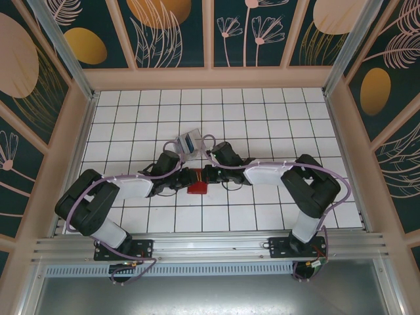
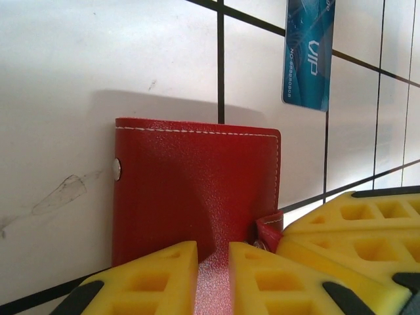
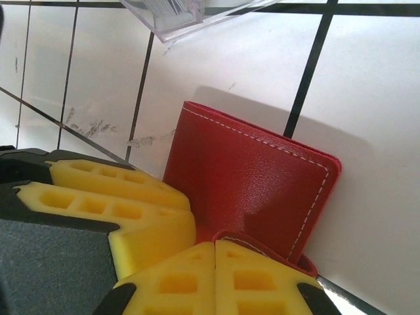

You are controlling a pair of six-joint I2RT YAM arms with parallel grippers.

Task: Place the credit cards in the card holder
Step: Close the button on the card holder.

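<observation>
"VIP" is read on a blue credit card (image 2: 308, 52) lying flat on the white tiled tabletop (image 2: 98, 52). A line starting "NO" is printed beside it, digits too small to be trusted, and the card's top is cut off by the frame edge. The red card holder (image 2: 197, 184) is seen folded shut at the tabletop centre between both arms (image 1: 197, 188), apart from the card; white stitching and a metal snap stud (image 2: 117, 168) are noted, no brand found. The left tool (image 2: 213, 249) is narrow, closing on the holder's near edge. The right tool (image 3: 215, 246) is seen shut, pads together, with a small red flap (image 3: 262, 248) curled at the tips; whether it is pinched cannot be told. A clear plastic box (image 3: 177, 16) is cropped at the top, its printed insert blurred; blue contents are made out from above (image 1: 189, 143).
</observation>
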